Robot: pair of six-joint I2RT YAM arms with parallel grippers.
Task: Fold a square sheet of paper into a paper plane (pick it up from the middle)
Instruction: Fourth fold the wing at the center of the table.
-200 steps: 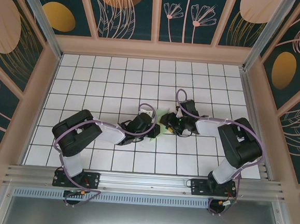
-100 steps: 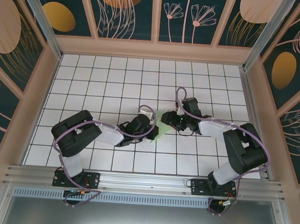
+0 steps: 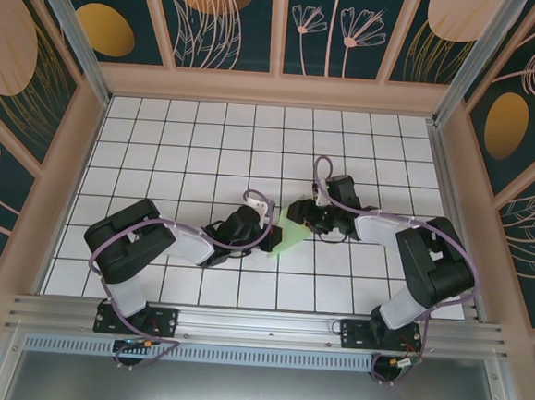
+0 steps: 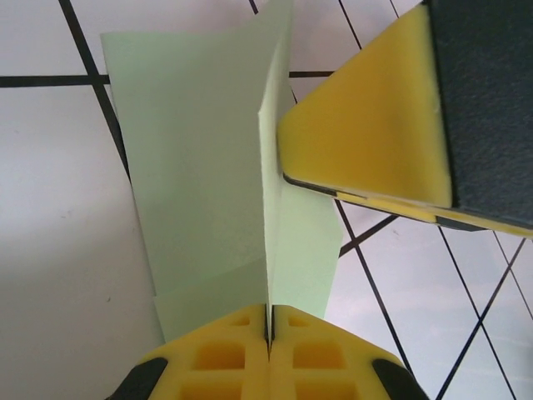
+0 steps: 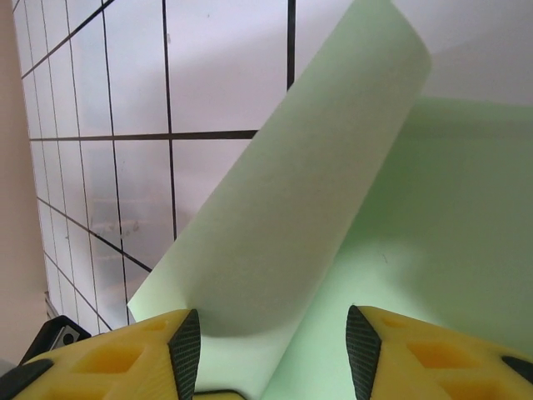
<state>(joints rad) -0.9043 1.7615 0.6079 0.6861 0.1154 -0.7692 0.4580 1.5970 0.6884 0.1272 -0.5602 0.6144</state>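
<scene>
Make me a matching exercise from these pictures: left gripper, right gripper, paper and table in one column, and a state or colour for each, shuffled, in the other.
Column one:
1. left gripper
2. right gripper
3. paper
4. table

Column two:
A. white with black grid lines
B. jaws apart
C. pale green, creased
D. shut on the paper

Pairs: 1-D, 2-B, 3-C, 4-A

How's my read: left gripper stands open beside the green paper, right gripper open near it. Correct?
No. The left wrist view shows the left gripper shut, pinching a raised fold of the green paper. The right gripper is open near it.
</scene>
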